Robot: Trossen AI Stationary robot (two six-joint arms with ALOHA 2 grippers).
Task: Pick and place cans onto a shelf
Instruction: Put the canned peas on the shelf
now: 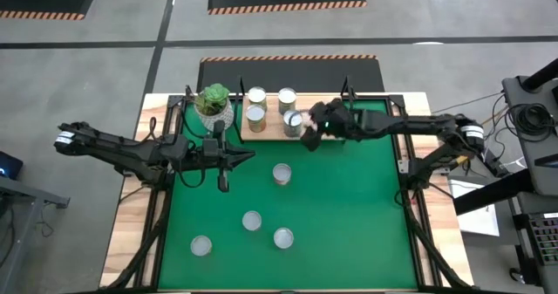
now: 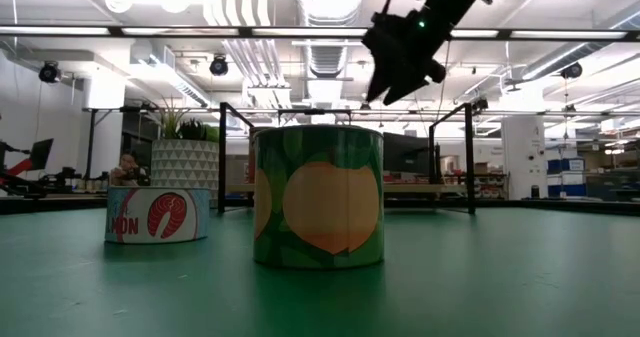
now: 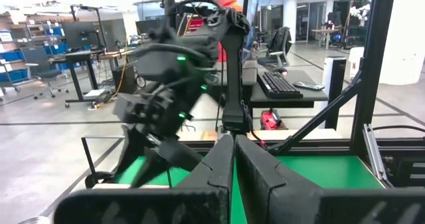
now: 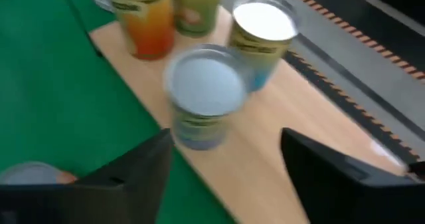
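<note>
Four cans [image 1: 255, 95] crowd the shelf's [image 1: 272, 135] left half beside the potted plant [image 1: 213, 105]; its right half lies bare under the open right gripper [image 1: 307, 133]. Four cans [image 1: 281, 174] dot the mat [image 1: 349, 215], whose right side stays clear.

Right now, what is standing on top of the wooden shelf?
Four cans stand on the shelf. The open right gripper hovers beside them, hiding part of the board.
</note>
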